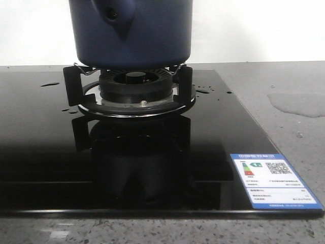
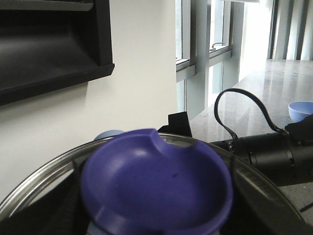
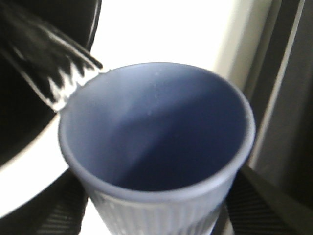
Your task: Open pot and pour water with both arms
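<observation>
Nearest in the front view lies the glossy black cooktop point(image 1: 45, 168) with its label sticker point(image 1: 274, 180), set into the grey surface point(image 1: 284, 86). Behind it, the pot point(image 1: 131, 31) sits on the burner stand point(image 1: 127, 89). The left hand grips a lid point(image 2: 156, 183) by its blue knob. The right hand clasps a ribbed pale blue cup point(image 3: 159, 159); its fingers are barely visible.

The pot point(image 1: 131, 31) fills the burner point(image 1: 134, 86); bare cooktop point(image 1: 40, 168) lies open around.
</observation>
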